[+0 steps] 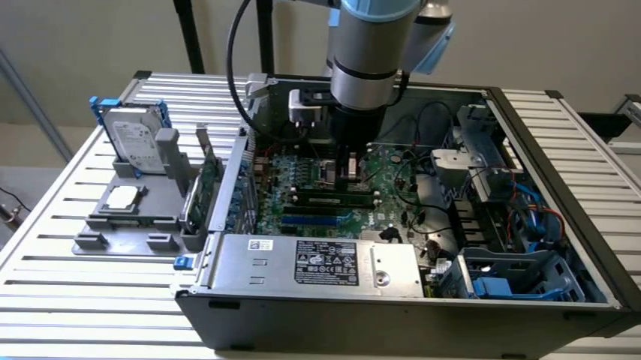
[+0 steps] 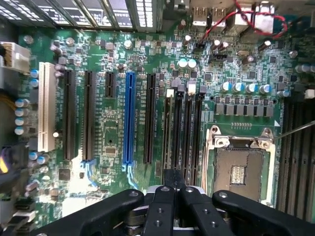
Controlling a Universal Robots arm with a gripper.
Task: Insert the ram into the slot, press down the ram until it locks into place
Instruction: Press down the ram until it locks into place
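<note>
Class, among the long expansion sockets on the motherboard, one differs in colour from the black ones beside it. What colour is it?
Blue: the blue socket, clearest in the wrist view.

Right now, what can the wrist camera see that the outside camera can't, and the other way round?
The wrist view gives you close-ups: the white socket, the square metal processor socket and a red wire.

The exterior view gives you the big picture: the computer case, the robot arm, the hard drive standing on a gray tray beside the case, and the slatted table.

Both share the green motherboard, the blue socket, the black slots and the gripper above the board.
</note>
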